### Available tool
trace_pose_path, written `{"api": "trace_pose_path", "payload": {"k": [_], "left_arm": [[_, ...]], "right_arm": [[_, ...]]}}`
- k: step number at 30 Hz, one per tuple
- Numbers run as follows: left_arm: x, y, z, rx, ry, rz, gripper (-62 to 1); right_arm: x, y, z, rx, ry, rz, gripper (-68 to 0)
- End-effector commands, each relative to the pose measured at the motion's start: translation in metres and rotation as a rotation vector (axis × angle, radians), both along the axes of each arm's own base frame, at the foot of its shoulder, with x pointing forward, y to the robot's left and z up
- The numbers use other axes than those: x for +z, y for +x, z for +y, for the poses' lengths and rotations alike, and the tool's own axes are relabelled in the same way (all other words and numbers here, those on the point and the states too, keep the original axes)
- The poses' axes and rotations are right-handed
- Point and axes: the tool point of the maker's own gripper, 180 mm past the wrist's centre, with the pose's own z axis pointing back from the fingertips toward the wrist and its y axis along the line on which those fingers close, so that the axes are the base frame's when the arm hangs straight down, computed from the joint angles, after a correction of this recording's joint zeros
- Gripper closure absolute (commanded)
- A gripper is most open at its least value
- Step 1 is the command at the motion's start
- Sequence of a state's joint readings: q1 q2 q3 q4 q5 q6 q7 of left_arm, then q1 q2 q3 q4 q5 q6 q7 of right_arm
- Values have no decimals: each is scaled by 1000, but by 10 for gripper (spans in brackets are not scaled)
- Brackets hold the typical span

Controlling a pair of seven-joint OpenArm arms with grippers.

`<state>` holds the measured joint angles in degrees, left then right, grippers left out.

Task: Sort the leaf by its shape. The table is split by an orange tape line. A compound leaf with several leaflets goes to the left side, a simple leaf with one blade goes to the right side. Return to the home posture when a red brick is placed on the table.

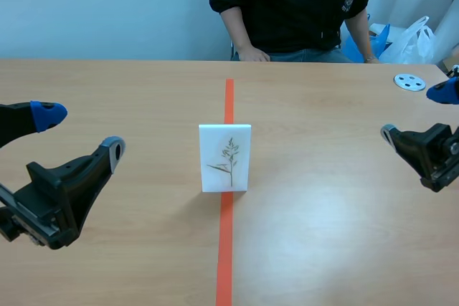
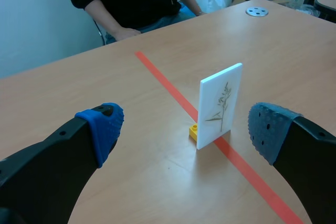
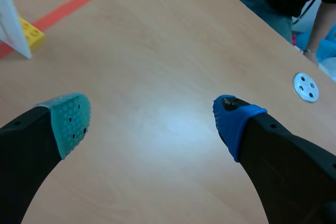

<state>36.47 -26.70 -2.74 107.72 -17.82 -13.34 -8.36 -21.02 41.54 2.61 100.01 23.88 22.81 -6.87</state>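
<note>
A white card (image 1: pixel 225 157) stands upright on the orange tape line at mid-table. It shows a thin plant sprig with small branching parts. In the left wrist view the card (image 2: pixel 220 106) leans on a small yellow brick (image 2: pixel 193 131), ahead of my left gripper. My left gripper (image 1: pixel 80 132) hangs open left of the card, well apart from it. My right gripper (image 1: pixel 419 111) is open at the table's right side. The right wrist view catches only the card's edge (image 3: pixel 10 24) and the yellow brick (image 3: pixel 31 34), off to the side of the open fingers.
A person in a dark top sits across the table, one hand (image 1: pixel 252 54) resting on the far edge. A white round disc with holes (image 1: pixel 409 82) lies at the far right. Plastic bags (image 1: pixel 409 41) sit beyond the table.
</note>
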Motion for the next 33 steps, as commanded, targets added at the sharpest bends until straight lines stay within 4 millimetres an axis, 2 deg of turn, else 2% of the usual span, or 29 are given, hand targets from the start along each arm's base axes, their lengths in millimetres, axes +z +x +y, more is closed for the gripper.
{"api": "trace_pose_path", "payload": {"k": [1,4,7,15,20,27,33], "left_arm": [[8,1,-2,-1,-22,-23,-512],[8,1,-2,-1,-22,-23,-512],[8,1,-2,0,-23,-23,-512],[8,1,-2,0,-23,-23,-512],[8,1,-2,0,-23,-23,-512],[7,1,-2,0,-23,-22,-512],[8,1,-2,-1,-23,-22,-512]], "right_arm": [[9,12,3,31,0,-29,-479],[1,23,6,67,4,-13,-479],[-6,33,18,106,18,1,-479],[-30,55,58,182,60,45,-479],[-51,64,91,236,80,95,-479],[-73,56,152,366,104,160,-479],[-87,50,179,389,140,199,-479]]}}
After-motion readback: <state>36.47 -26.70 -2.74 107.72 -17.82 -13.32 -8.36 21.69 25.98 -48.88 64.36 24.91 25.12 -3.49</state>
